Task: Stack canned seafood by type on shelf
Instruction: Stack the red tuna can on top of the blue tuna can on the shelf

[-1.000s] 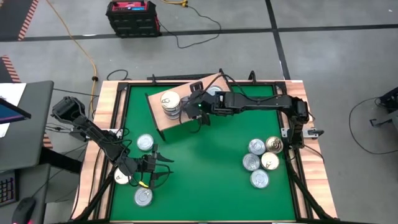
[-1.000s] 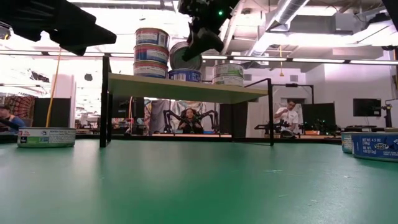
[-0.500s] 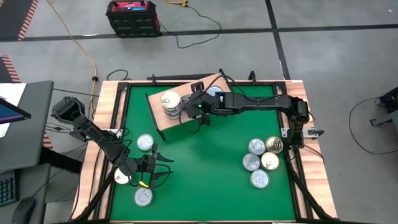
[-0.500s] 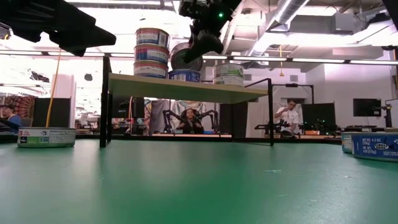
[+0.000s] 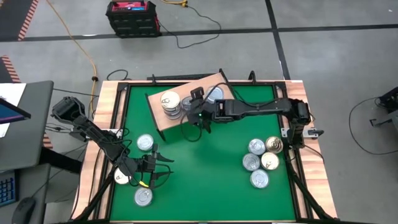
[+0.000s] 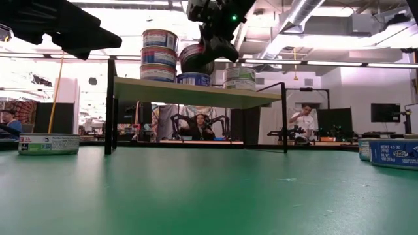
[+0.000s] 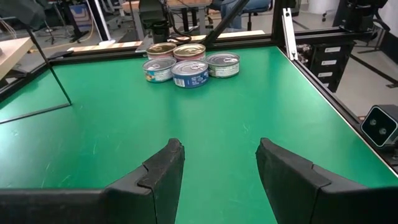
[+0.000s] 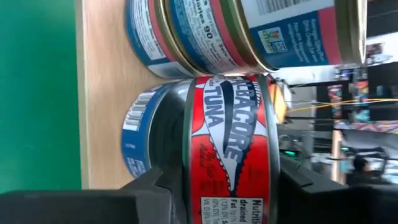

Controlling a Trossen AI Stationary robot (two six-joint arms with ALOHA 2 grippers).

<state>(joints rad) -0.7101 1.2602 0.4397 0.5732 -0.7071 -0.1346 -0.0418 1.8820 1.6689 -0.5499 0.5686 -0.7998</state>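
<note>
A green table point(image 5: 205, 168) with a pale wooden rim fills the overhead view, and its middle is bare and open. Near the far edge stands a small light-wood shelf point(image 5: 163, 124) on thin black legs, turned at an angle.

The right gripper point(image 5: 200, 114) reaches over the shelf's front part, its fingers closed on a flat round tin with a red tuna label point(image 8: 229, 155). The level view shows this tin point(image 6: 194, 57) held just above a blue-labelled tin point(image 6: 193, 79) standing on the board; whether the two touch cannot be told. Just beside it, a stack of three blue and white tins point(image 6: 159, 55) stands on the shelf's left part, and a single pale tin point(image 6: 240, 77) stands toward the right.

The left gripper point(image 5: 153, 169) hovers high near the table's front left corner, jaws parted and empty. Three loose silver-lidded tins point(image 5: 145, 143) lie around it.

Five more tins point(image 5: 261, 160) cluster by the right edge, well apart from the shelf.

Beyond the table, a grey workshop floor carries a yellow cable point(image 5: 81, 50); people sit at benches in the background.
</note>
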